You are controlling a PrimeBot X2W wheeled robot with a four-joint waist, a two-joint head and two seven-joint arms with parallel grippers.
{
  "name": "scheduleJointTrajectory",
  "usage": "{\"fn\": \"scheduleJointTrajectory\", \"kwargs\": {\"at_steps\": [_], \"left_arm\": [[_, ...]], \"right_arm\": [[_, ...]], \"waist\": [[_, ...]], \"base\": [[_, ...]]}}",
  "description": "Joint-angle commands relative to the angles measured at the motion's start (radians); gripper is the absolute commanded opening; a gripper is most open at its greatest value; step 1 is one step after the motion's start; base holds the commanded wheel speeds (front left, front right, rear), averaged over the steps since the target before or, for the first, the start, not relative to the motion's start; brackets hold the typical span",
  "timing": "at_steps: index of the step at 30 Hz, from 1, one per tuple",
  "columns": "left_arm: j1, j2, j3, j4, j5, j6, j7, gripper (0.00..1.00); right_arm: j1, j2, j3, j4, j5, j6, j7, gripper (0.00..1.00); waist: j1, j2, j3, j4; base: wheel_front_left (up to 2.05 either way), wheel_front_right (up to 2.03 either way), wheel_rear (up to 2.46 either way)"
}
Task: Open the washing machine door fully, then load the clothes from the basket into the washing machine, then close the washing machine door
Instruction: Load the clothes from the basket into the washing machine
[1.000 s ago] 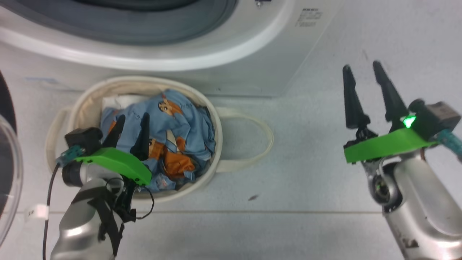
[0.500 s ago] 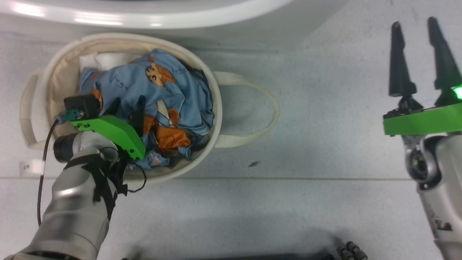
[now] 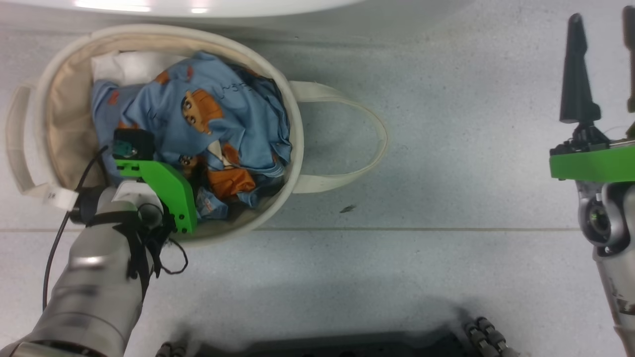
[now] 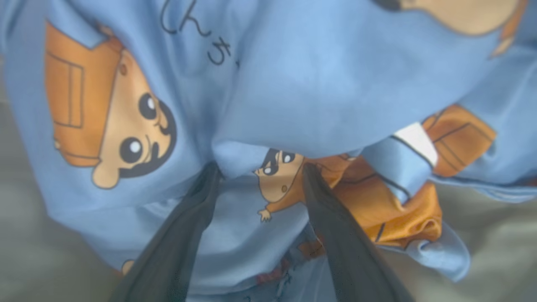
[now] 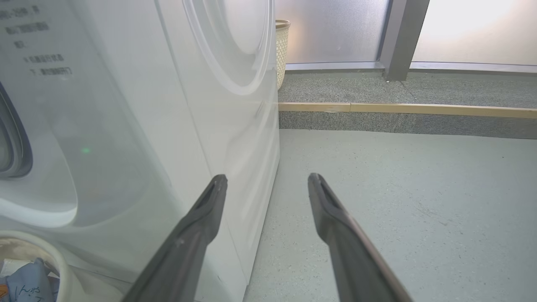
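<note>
The cream basket (image 3: 44, 89) stands on the floor just in front of the white washing machine (image 3: 223, 6). It is heaped with light blue clothes (image 3: 223, 114) printed with orange cartoon figures. My left gripper (image 4: 260, 167) is lowered into the heap, jaws open, both tips pressed into the cloth with a fold of blue cloth (image 4: 251, 159) bulging between them. Off to the right, my right gripper (image 3: 603, 20) hangs open over bare floor, well away from the basket; its own view has the machine (image 5: 126, 126) close on its left. The washing machine door is only partly in view.
White padding (image 3: 124, 67) lies at the back of the basket. One basket handle (image 3: 367, 119) loops out to the right on the floor. My dark base (image 3: 347, 347) is at the bottom edge. Past the machine are a wicker bin (image 5: 283, 50) and a raised step (image 5: 402, 109).
The head camera has tilted down, so the machine has slid up almost out of the picture. My left gripper has sunk deeper into the clothes. The right gripper stays open.
</note>
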Motion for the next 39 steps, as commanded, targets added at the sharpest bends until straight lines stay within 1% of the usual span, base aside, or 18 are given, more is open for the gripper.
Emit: {"fn": "scheduleJointTrajectory", "kwargs": {"at_steps": [1, 4, 7, 8, 10, 11, 14, 16, 17, 18, 24, 30, 36, 39], "left_arm": [[0.015, 0.045, 0.000, -0.003, 0.012, 0.007, 0.032, 1.00], [0.014, 0.051, -0.018, -0.003, 0.021, -0.004, 0.063, 1.00], [0.005, 0.057, -0.032, -0.003, 0.029, -0.013, 0.053, 1.00], [0.005, 0.057, -0.032, -0.003, 0.029, -0.013, 0.053, 1.00], [-0.009, 0.060, -0.030, -0.003, 0.028, -0.005, 0.009, 1.00], [-0.010, 0.059, -0.032, -0.003, 0.029, -0.004, 0.003, 1.00], [-0.014, 0.059, -0.037, -0.002, 0.027, 0.002, 0.031, 1.00], [-0.022, 0.057, -0.031, -0.002, 0.019, 0.007, 0.023, 0.99], [-0.026, 0.056, -0.030, -0.002, 0.016, 0.007, 0.010, 0.11], [-0.028, 0.055, -0.029, -0.002, 0.014, 0.007, 0.001, 0.00], [-0.024, 0.052, -0.019, -0.002, -0.006, -0.001, -0.055, 0.00], [-0.016, 0.039, -0.013, -0.002, -0.020, 0.004, -0.122, 0.00], [0.021, 0.022, -0.009, -0.002, -0.036, -0.018, -0.241, 0.00], [0.051, 0.017, -0.005, -0.003, -0.047, -0.029, -0.282, 0.00]], "right_arm": [[0.043, -0.019, 0.000, -0.038, -0.006, 0.000, -0.010, 1.00], [0.055, -0.027, -0.011, -0.048, -0.006, 0.000, -0.010, 1.00], [0.065, -0.032, -0.021, -0.058, -0.006, 0.000, -0.010, 1.00], [0.065, -0.032, -0.021, -0.058, -0.006, 0.000, -0.010, 1.00], [0.072, -0.037, -0.025, -0.063, -0.007, 0.000, -0.010, 1.00], [0.075, -0.040, -0.026, -0.065, -0.007, 0.000, -0.010, 1.00], [0.084, -0.046, -0.030, -0.076, -0.003, 0.000, -0.010, 1.00], [0.091, -0.047, -0.035, -0.079, -0.001, 0.000, -0.010, 1.00], [0.095, -0.046, -0.039, -0.080, 0.000, 0.000, -0.010, 1.00], [0.098, -0.045, -0.043, -0.081, 0.001, 0.000, -0.010, 1.00], [0.100, -0.031, -0.041, -0.080, 0.004, 0.000, -0.010, 1.00], [0.090, -0.025, -0.031, -0.058, 0.011, 0.000, -0.010, 1.00], [0.076, -0.006, -0.016, -0.022, 0.031, 0.000, -0.010, 1.00], [0.072, 0.012, 0.002, 0.003, 0.041, 0.000, -0.010, 1.00]], "waist": [[0.0000, 0.0000, 0.008, -0.006], [0.0000, 0.0000, 0.015, -0.016], [0.0000, 0.0000, 0.023, -0.027], [0.0000, 0.0000, 0.023, -0.027], [0.0000, 0.0000, 0.028, -0.034], [0.0000, 0.0000, 0.031, -0.039], [0.0000, 0.0000, 0.039, -0.050], [0.0000, 0.0000, 0.043, -0.056], [0.0000, 0.0000, 0.044, -0.059], [0.0000, 0.0000, 0.044, -0.061], [0.0000, 0.0000, 0.025, -0.067], [0.0000, 0.0000, -0.010, -0.048], [0.0000, 0.0000, -0.092, -0.021], [0.0000, 0.0000, -0.149, -0.008]], "base": [[0.00, 0.00, 0.00], [0.00, 0.00, 0.00], [0.00, 0.00, 0.00], [0.00, 0.00, 0.00], [0.00, 0.00, 0.00], [0.00, 0.00, 0.00], [0.00, 0.00, 0.00], [0.00, 0.00, 0.00], [0.00, 0.00, 0.00], [0.00, 0.00, 0.00], [0.00, 0.00, 0.00], [0.00, 0.00, 0.00], [0.00, 0.00, 0.00], [0.00, 0.00, 0.00]]}}
